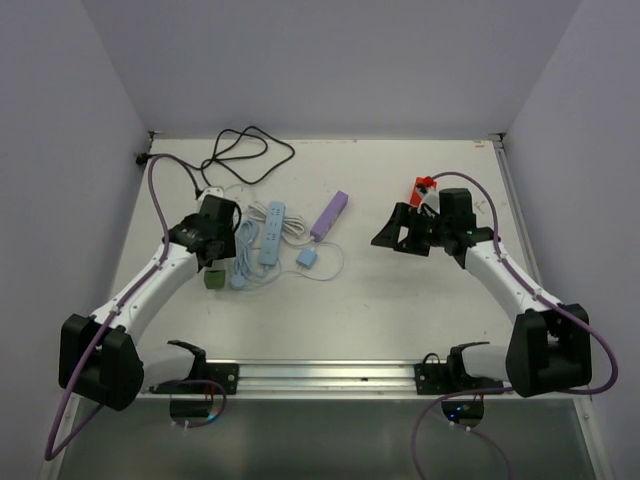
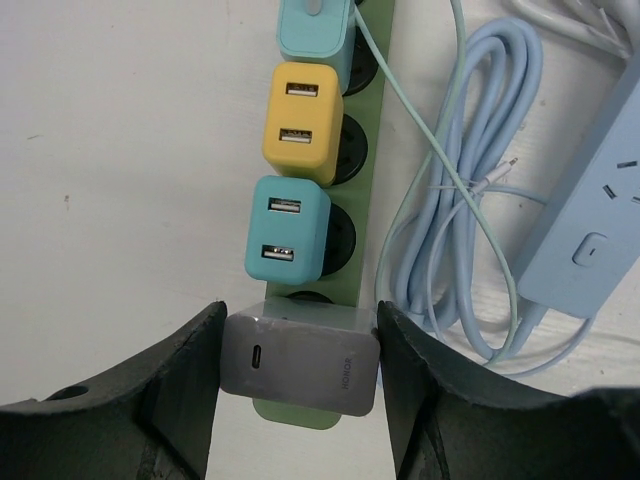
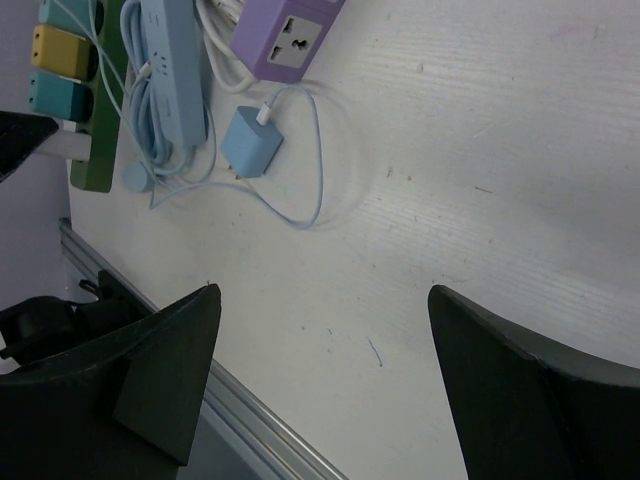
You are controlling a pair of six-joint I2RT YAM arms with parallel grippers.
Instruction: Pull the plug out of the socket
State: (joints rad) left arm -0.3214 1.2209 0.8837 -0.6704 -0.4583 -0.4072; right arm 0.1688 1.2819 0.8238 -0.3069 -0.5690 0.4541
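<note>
A green power strip (image 2: 374, 200) lies at the left of the table (image 1: 214, 279). It carries a grey HONOR charger plug (image 2: 300, 363) at its near end, then a teal plug (image 2: 288, 232), a yellow plug (image 2: 302, 120) and a light-blue plug (image 2: 312, 28). My left gripper (image 2: 300, 345) is shut on the grey plug, one finger pressed on each side. The plug sits over the strip's end socket; its pins are hidden. My right gripper (image 1: 392, 236) is open and empty above bare table right of centre, and it also shows in the right wrist view (image 3: 325, 330).
A light-blue power strip (image 1: 271, 232) with a coiled cable (image 2: 470, 200) lies just right of the green strip. A purple strip (image 1: 329, 215), a small blue charger (image 1: 306, 258), a black cable (image 1: 245, 155) and a red object (image 1: 424, 187) lie further off. A metal rail (image 1: 320, 372) runs along the front edge.
</note>
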